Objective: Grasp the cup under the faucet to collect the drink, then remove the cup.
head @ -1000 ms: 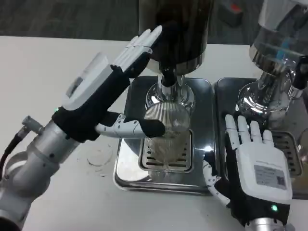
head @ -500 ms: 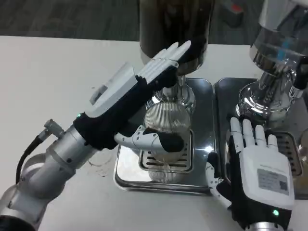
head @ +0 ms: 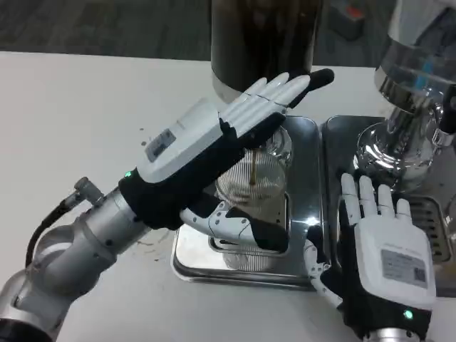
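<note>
A clear ribbed cup (head: 251,187) stands on the grate of a steel drip tray (head: 305,153), under the faucet of a dark drink dispenser (head: 263,35). A thin brown stream (head: 253,168) runs down into the cup. My left hand (head: 206,153) reaches across above the cup with its fingers straight and together, their tips over the faucet, which they hide. Its thumb (head: 246,228) lies in front of the cup's lower part. My right hand (head: 381,260) lies flat and open at the tray's front right corner, holding nothing.
A second, chrome dispenser (head: 413,85) stands at the right on its own steel tray (head: 331,142). Bare white table (head: 85,107) stretches to the left of the trays.
My left hand has moved right and forward, over the faucet. A brown stream now falls into the cup. The right hand has stayed put.
</note>
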`<control>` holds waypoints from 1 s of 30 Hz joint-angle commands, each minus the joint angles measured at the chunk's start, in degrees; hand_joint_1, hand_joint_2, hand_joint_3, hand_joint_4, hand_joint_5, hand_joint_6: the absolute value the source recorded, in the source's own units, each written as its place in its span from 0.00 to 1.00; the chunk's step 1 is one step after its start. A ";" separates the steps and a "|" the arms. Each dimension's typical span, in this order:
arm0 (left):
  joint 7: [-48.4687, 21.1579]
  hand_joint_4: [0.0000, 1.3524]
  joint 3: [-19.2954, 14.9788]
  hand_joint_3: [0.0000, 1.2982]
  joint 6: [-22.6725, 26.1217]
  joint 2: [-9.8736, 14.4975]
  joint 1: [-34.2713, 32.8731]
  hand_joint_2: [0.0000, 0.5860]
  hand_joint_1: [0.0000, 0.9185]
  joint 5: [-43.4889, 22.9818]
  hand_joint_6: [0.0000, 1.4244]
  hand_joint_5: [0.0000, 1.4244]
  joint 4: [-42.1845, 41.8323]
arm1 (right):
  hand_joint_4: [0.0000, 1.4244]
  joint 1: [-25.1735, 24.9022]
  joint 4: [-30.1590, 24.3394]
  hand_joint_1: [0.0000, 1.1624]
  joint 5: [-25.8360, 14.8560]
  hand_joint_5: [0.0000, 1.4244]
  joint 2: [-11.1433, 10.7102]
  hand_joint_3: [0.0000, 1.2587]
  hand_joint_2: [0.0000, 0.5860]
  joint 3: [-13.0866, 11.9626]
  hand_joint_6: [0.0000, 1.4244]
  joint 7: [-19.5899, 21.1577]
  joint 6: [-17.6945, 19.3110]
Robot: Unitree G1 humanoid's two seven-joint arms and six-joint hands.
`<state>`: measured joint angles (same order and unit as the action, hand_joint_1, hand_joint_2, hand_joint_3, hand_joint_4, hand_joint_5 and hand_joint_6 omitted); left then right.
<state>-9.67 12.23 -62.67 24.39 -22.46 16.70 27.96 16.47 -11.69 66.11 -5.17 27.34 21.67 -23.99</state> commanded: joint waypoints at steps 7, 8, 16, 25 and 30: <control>-0.86 0.00 1.11 0.00 -0.20 0.89 0.12 0.10 0.00 4.82 0.00 0.00 -1.09 | 0.00 -0.16 -0.38 0.29 -0.70 0.00 0.52 0.02 0.89 -0.67 0.00 0.67 0.17; -0.69 0.00 1.02 0.00 -0.28 0.99 0.09 0.10 0.00 5.18 0.00 0.00 -1.15 | 0.00 -0.05 -0.50 0.29 -2.06 0.00 0.61 0.01 0.88 -1.16 0.00 0.58 0.78; 0.36 0.00 1.05 0.00 -0.27 1.40 0.40 0.10 0.00 6.90 0.00 0.01 -1.83 | 0.00 1.54 -2.38 0.35 -17.28 0.00 -1.89 0.00 0.70 -6.77 0.05 -1.29 11.71; 3.02 0.00 1.08 0.00 -0.14 1.90 0.50 0.11 0.00 10.32 0.00 0.01 -2.62 | 0.00 -0.09 -1.15 0.50 -34.17 0.00 -2.55 0.00 0.48 -11.53 0.06 -9.02 19.44; 3.14 0.00 1.26 0.00 -0.02 1.99 0.52 0.11 0.00 9.81 0.00 0.01 -2.32 | 0.00 -1.90 1.18 0.57 -42.49 0.00 -2.33 0.00 0.40 -13.62 0.02 -14.03 21.85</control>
<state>-5.69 12.31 -62.64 26.02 -22.61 25.25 25.44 15.62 -12.31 26.99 -7.48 14.84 9.90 -3.76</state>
